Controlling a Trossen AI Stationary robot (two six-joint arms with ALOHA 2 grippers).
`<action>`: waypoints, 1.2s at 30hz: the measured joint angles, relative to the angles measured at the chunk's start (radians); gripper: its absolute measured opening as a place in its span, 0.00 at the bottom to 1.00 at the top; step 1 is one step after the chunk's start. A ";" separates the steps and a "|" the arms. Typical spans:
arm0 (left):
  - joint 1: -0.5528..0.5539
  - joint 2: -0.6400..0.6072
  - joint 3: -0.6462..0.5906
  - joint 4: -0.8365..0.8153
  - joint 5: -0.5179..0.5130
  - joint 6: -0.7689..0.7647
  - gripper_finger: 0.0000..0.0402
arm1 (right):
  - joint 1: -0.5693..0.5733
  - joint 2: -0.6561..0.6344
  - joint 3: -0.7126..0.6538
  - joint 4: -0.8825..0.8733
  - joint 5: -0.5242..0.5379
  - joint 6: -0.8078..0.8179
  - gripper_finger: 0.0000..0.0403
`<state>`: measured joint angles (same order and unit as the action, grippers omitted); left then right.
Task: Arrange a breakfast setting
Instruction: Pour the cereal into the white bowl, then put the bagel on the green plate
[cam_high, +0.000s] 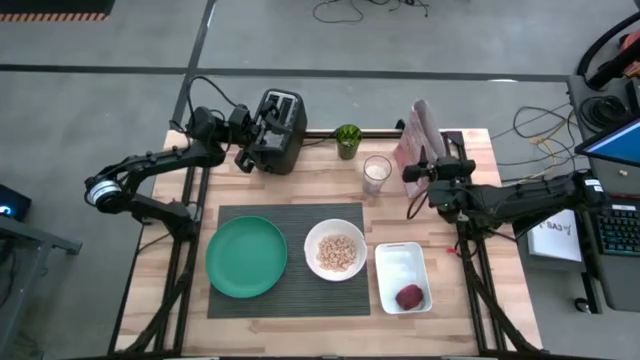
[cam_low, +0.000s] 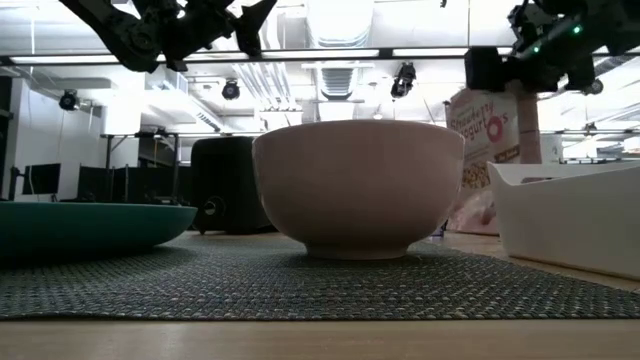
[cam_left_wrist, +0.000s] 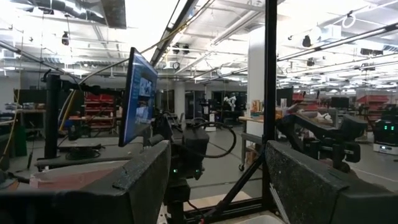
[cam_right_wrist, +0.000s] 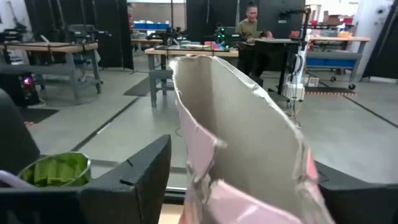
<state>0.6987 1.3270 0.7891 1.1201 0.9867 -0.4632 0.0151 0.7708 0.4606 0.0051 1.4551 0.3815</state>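
A pink cereal box (cam_high: 413, 135) stands upright at the far right, its open top (cam_right_wrist: 236, 118) between the fingers of my open right gripper (cam_right_wrist: 249, 186). Next to it stands a milk glass (cam_high: 377, 172). On the dark ribbed placemat (cam_high: 290, 215) sit a round green plate (cam_high: 246, 256) and a white bowl (cam_high: 335, 250) holding cereal. The white rectangular dish (cam_high: 400, 262) lies to the mat's right. My left gripper (cam_high: 255, 135) hovers open beside the black toaster (cam_high: 280, 128) at the far left, with nothing between its fingers (cam_left_wrist: 130, 186). My right gripper comes level at the cereal box from the table's right, one finger on each side of its open top. A gap shows beside one finger (cam_right_wrist: 134, 177). Whether the other finger touches the box wall (cam_right_wrist: 305, 174) I cannot tell. The box stands on the table.
A green cup (cam_high: 347, 140) with greenery stands at the far edge between toaster and box. A dark red lump (cam_high: 409, 297) lies in the white dish. A laptop and cables sit off the table's right side. A person works at a desk (cam_right_wrist: 252, 28) far behind.
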 joint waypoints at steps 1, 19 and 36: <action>0.000 0.000 0.000 -0.004 0.000 -0.002 0.61 | 0.000 -0.001 0.003 -0.001 -0.005 -0.002 0.55; 0.047 0.000 0.000 -0.131 -0.038 -0.010 0.61 | 0.024 -0.007 0.146 -0.002 -0.024 -0.143 0.58; 0.059 0.000 0.000 -0.267 -0.110 0.059 0.61 | 0.025 -0.021 0.287 0.000 -0.023 -0.367 0.58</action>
<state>0.7578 1.3270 0.7891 0.8527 0.8763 -0.4046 0.0402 0.7498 0.7473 0.0048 1.4321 0.0149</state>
